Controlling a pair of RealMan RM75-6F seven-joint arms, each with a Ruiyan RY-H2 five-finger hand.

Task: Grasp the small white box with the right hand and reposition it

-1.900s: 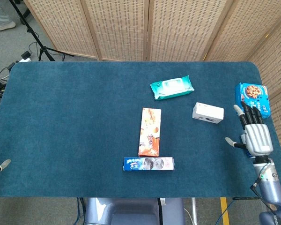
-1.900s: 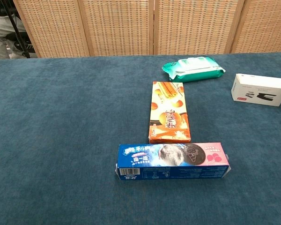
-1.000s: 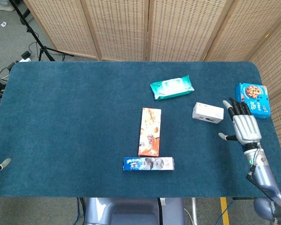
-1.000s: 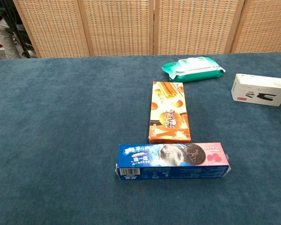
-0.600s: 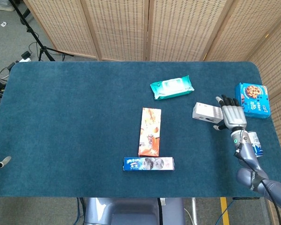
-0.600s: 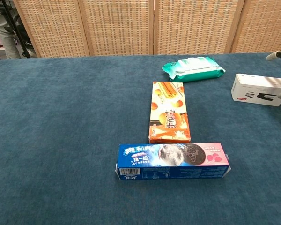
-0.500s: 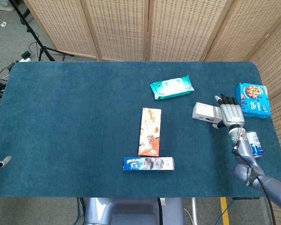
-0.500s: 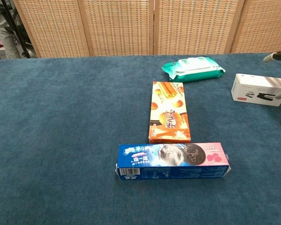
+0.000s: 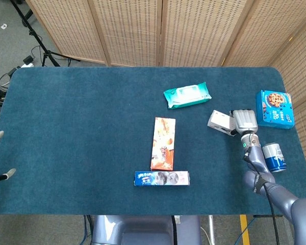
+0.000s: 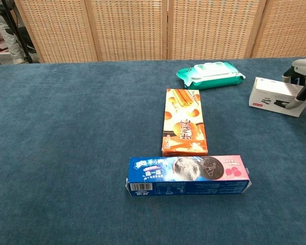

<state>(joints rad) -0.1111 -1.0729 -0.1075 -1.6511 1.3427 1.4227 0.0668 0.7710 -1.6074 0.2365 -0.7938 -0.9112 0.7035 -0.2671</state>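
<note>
I am closing my right hand (image 9: 244, 121) over the near end of the small white box (image 9: 220, 121), which is sitting just under my fingers; I should be squeezing its long sides evenly before lifting. A blue cookie box (image 9: 274, 109) and a can (image 9: 273, 156) are crowding my outer side, while a green wipes pack (image 9: 187, 95) is lying beyond.

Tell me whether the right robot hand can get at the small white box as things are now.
Likely yes: the right robot hand is already on the small white box, seemingly closed over its right end, with nothing between them.
</note>
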